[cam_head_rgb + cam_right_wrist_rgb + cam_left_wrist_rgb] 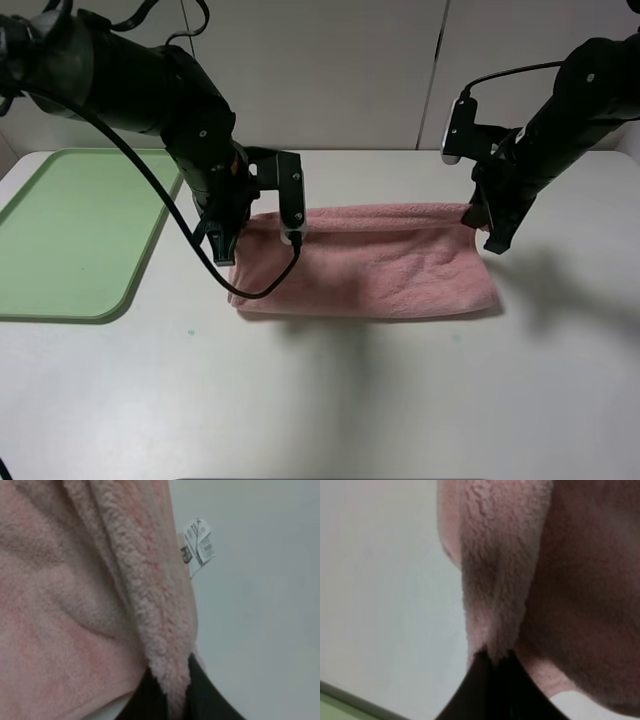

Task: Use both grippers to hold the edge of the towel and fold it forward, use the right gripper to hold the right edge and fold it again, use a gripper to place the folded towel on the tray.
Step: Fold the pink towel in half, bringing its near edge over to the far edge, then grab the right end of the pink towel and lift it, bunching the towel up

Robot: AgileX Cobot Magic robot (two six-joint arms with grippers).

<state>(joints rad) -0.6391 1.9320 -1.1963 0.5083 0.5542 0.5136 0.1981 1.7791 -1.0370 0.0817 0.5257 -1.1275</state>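
The pink towel (370,265) lies on the white table, doubled over, with its upper layer raised at both back corners. My left gripper (228,238) is shut on the edge of the towel at the left corner; the left wrist view shows the fluffy hem (495,580) pinched between the black fingertips (492,667). My right gripper (487,228) is shut on the edge at the right corner; the right wrist view shows the hem (150,605) clamped in the black fingertips (170,685), with a small white tag (199,545) hanging from the hem. The light green tray (70,230) lies at the left.
A pale wall runs behind the table. The left arm's black cable (200,250) loops down over the towel's left end. The tray's corner (340,702) shows in the left wrist view. Bare white table (350,400) stretches in front of the towel.
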